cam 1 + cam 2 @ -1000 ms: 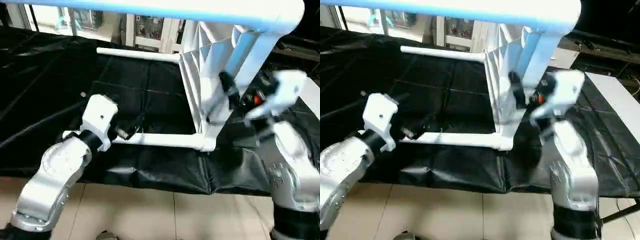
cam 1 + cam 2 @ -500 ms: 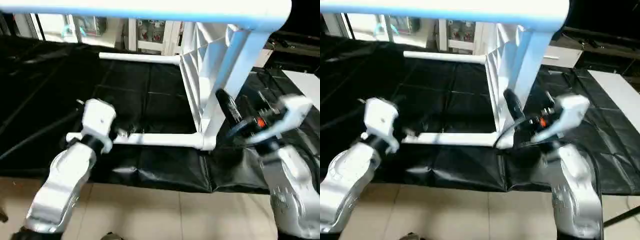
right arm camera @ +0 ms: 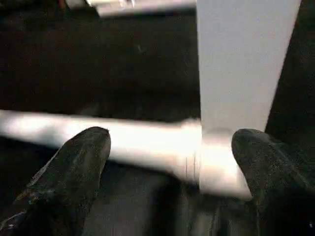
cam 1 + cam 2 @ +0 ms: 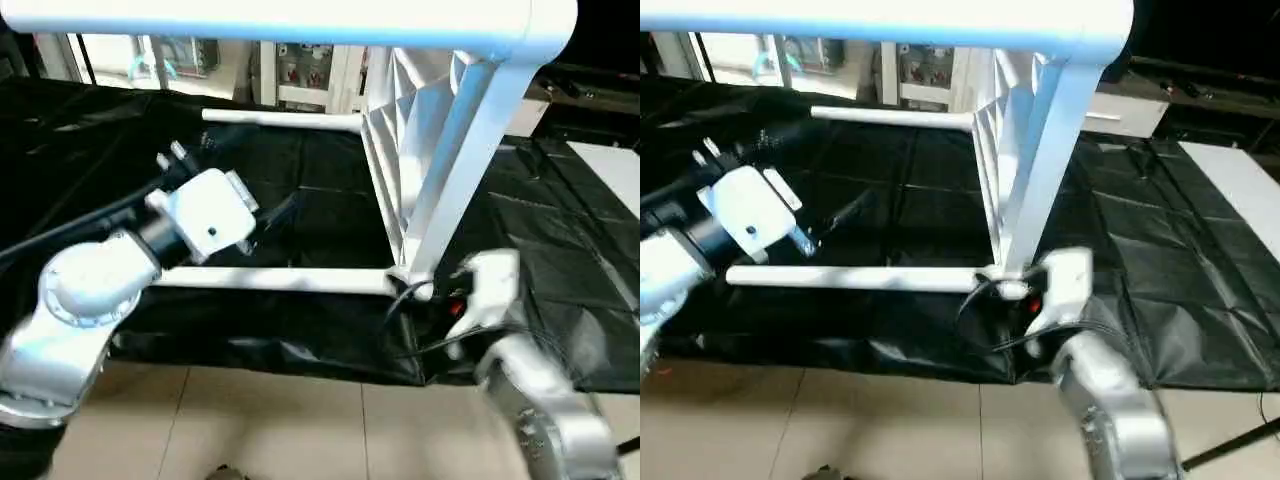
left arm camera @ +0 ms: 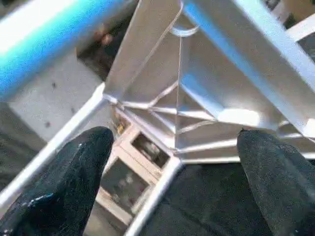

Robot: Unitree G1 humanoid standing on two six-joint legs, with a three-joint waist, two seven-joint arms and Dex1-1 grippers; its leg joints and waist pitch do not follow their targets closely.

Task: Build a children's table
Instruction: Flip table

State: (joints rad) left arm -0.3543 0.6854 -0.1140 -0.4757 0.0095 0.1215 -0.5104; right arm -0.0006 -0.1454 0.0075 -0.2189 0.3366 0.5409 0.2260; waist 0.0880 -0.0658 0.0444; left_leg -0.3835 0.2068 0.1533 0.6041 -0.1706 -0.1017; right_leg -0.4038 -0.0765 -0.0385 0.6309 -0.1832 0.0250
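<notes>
the near leg (image 4: 270, 280) lay along the desk's front edge; the right gripper (image 3: 167, 162), wide and empty, faced its socket end, nearer than the wide left gripper (image 5: 172, 162).

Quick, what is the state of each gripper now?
Left gripper: open, holding nothing.
Right gripper: open, holding nothing.

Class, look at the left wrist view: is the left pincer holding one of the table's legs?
No. The left pincer stands open with nothing between its fingers, facing the tabletop's ribbed underside.
</notes>
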